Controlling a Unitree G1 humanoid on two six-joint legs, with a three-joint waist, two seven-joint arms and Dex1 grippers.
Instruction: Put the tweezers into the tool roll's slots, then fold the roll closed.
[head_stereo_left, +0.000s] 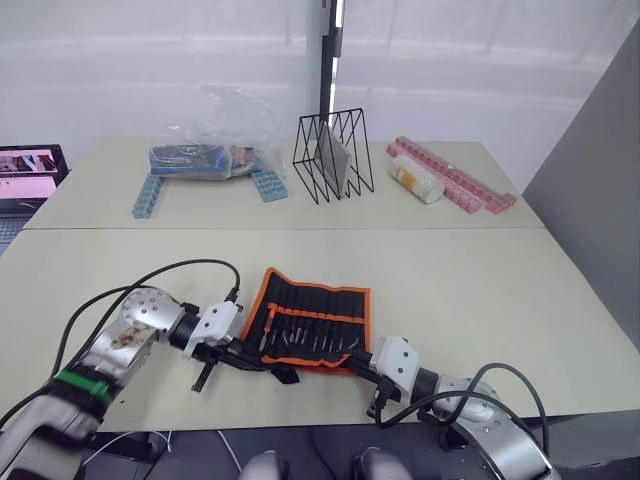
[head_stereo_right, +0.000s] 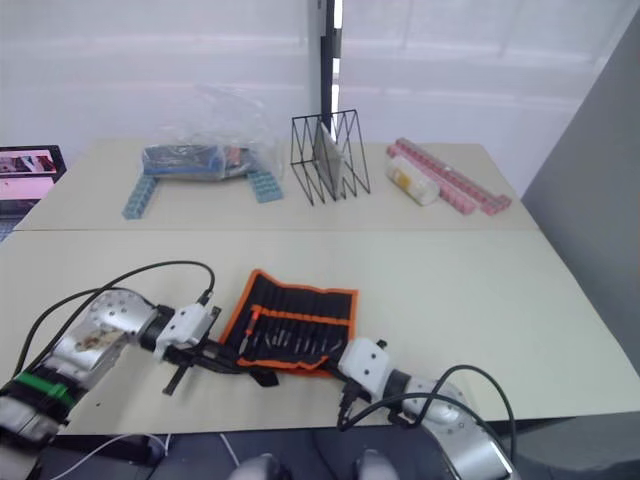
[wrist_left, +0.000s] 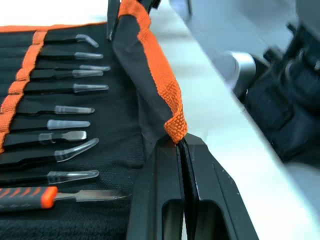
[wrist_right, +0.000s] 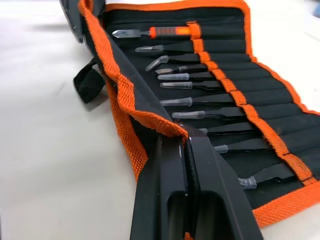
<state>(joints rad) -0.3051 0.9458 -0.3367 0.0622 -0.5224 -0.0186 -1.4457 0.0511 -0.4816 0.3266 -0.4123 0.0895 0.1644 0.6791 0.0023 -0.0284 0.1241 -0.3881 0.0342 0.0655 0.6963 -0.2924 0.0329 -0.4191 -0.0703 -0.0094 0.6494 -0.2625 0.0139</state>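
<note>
A: Where is the flat black fabric tool roll with orange trim (head_stereo_left: 315, 318)?

B: Spread open on the beige table (head_stereo_left: 470, 290), near its front edge, between the two arms. The slim black pointed tweezers (wrist_left: 55, 110) sit in the narrow stitched black slots (wrist_right: 260, 95), clear-capped tips pointing toward the roll's near edge. An orange-handled tool (wrist_left: 30, 196) lies in the end slot on the robot's left.

A: And the grippers?

B: The left gripper (wrist_left: 181, 150), at the roll's seven o'clock corner, has its black fingers pinched narrow on the orange-trimmed near edge, lifting it slightly. The right gripper (wrist_right: 186, 145), at the five o'clock corner, is clamped on that same edge, which stands raised as a ridge between them.

A: Anything else?

B: At twelve o'clock, well apart, a black wire rack (head_stereo_left: 333, 156); a clear plastic bag (head_stereo_left: 225, 135) at eleven.
</note>
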